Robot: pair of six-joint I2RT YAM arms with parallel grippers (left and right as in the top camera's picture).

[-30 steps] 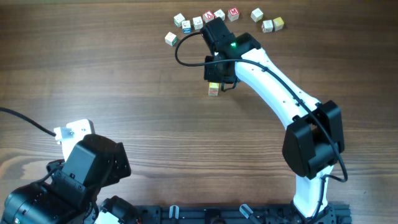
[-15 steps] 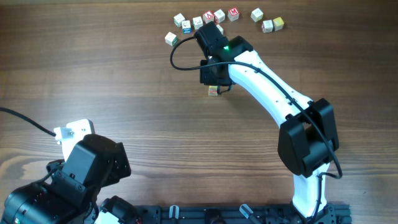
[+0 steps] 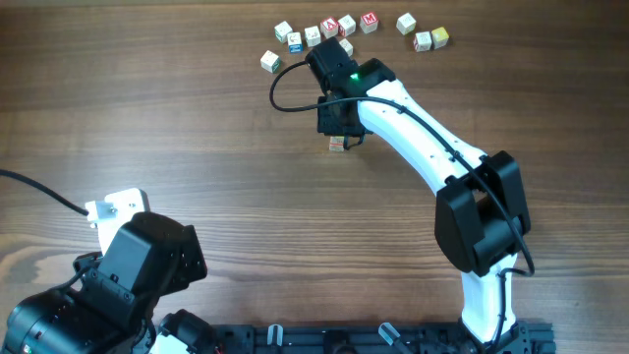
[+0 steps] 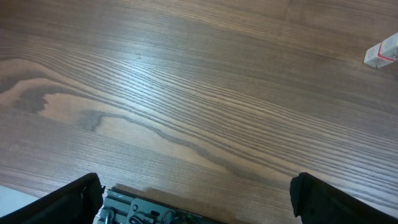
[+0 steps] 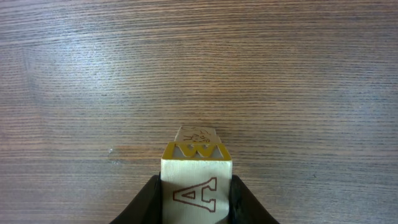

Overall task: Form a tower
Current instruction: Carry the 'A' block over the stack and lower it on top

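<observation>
Wooden table (image 3: 147, 118) filled the overhead view. R arm (image 3: 423, 147), white w/ black joints, reached from the near edge toward the far centre. L arm (image 3: 128, 265) sat folded at the near-left corner. Left gripper (image 4: 199, 186) was spread wide w/ nothing btwn its fingers, only bare wood below. Right gripper (image 5: 194, 186) was narrowed onto the tower (image 5: 194, 165), pinching its top cube, the one w/ letter A, on both sides; a yellow-framed W face showed just beyond. Couldn't tell if that cube rested on the one under it. Tower stood mid-table, far side, right below the R wrist. Loose letter cubes (image 3: 313, 36) lay scattered along the far edge, near but apart from the tower.
</observation>
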